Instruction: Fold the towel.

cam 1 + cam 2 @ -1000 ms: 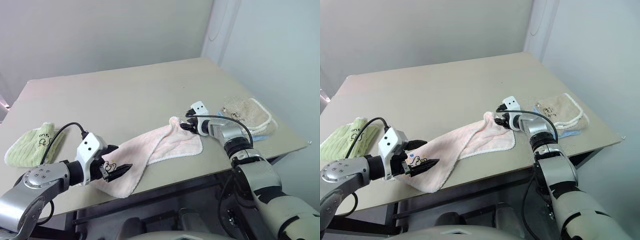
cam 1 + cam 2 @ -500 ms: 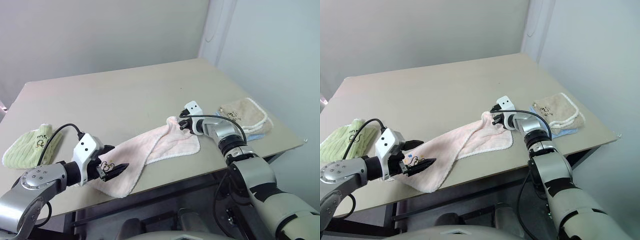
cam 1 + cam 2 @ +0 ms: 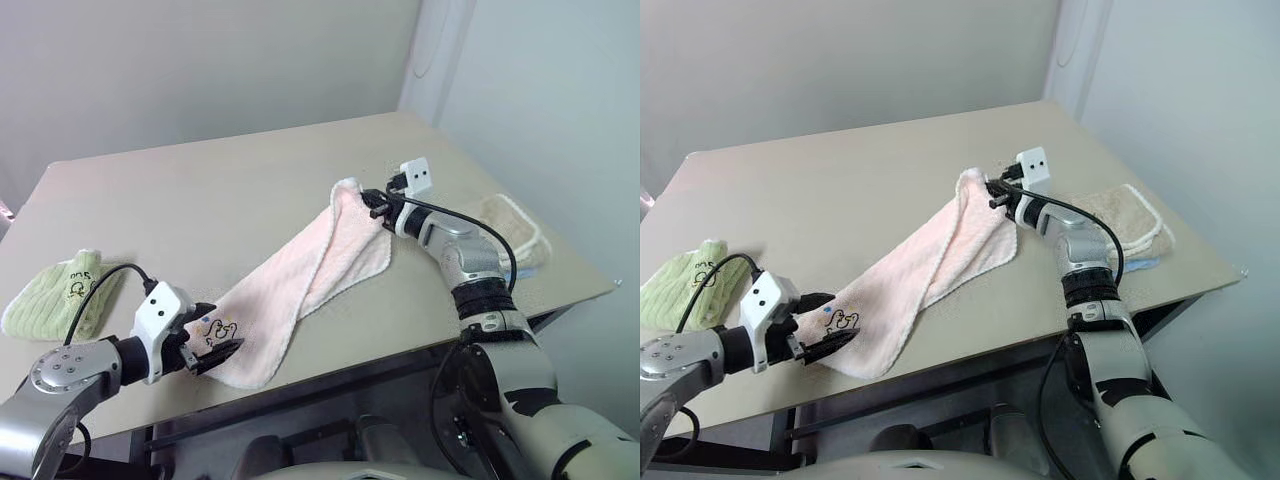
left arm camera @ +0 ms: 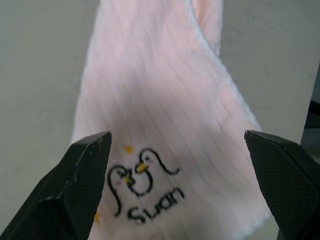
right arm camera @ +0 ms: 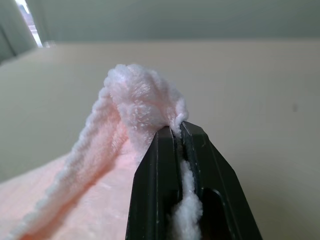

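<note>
Ribbed pink terry towel (image 3: 300, 270), bunched corner pinched in right tool (image 3: 378, 204)

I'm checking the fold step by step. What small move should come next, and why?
Probably close the left gripper on the logo end of the towel: its fingers stand open around that end, while the right gripper is shut on the far end, lifted off the table.

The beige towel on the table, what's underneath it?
A pale blue cloth pokes out from under the beige towel at its near edge. How far it reaches beneath is covered, and the right arm hides part of the towel.
</note>
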Tool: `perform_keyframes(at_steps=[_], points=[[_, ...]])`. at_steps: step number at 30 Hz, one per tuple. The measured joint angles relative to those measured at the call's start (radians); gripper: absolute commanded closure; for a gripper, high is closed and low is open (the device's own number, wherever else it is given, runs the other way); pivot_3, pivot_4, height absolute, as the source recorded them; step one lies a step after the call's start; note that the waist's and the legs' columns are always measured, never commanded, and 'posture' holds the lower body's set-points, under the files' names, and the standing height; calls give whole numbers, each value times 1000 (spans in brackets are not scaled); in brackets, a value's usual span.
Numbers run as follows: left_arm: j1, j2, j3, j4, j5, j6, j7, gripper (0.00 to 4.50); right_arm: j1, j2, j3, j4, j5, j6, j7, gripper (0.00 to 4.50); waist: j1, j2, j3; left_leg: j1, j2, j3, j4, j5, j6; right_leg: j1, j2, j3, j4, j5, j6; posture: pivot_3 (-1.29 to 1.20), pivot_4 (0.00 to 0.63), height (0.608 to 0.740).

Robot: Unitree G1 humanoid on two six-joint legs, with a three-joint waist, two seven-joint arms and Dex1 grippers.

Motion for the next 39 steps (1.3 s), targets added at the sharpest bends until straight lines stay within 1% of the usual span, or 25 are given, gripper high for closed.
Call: perform_keyframes(at_steps=[4,17,22,29,32,36,37,38,39], points=[[-23,-6,-56,44,33,-35,-18,0,16,-6,-22,-55,23,31,-34,4447,0,0,0,0,0,0,0,0,0,0,0,0,0,0,0,0,0,740],[-63,-10,-125,101,68,-122,-120,0,40,-11,-22,-50,-12,85,-182,4447,0,0,0,-1,0,2,-2,0,0,-2,0,1,0,-1,-1,0,0,740],[-101,-9,-227,118,105,-177,-177,0,56,-12,-23,-47,-15,110,-210,4447,-1,0,0,-1,0,3,-2,0,0,-2,1,3,0,-1,-1,0,0,740],[-162,-10,-417,163,246,-238,-197,0,75,-15,-20,-55,-15,142,-219,4447,-2,0,0,0,0,5,-2,0,0,-3,2,6,1,0,-1,0,0,740],[-183,-22,-449,178,274,-239,-191,0,76,-17,-20,-56,-16,154,-228,4447,-1,0,0,0,0,5,-2,0,0,-3,2,6,1,0,-1,0,0,740],[-195,-44,-452,183,272,-210,-176,0,81,-16,-20,-68,-14,179,-240,4447,1,0,0,1,0,4,-2,0,0,-2,2,6,1,0,0,0,0,740],[-197,-47,-450,183,266,-199,-173,393,84,-16,-21,-75,-14,184,-242,4500,1,0,0,1,0,4,-2,0,0,-2,2,6,1,0,0,0,0,740],[-202,-53,-447,183,259,-184,-171,606,87,-16,-22,-78,-14,189,-244,4500,1,0,0,1,0,4,-2,0,0,-2,2,6,1,0,0,0,0,740],[-211,-57,-444,187,249,-167,-169,961,90,-16,-22,-81,-14,196,-249,4500,1,0,0,1,0,4,-1,0,0,-2,2,7,1,-1,0,0,0,740]])
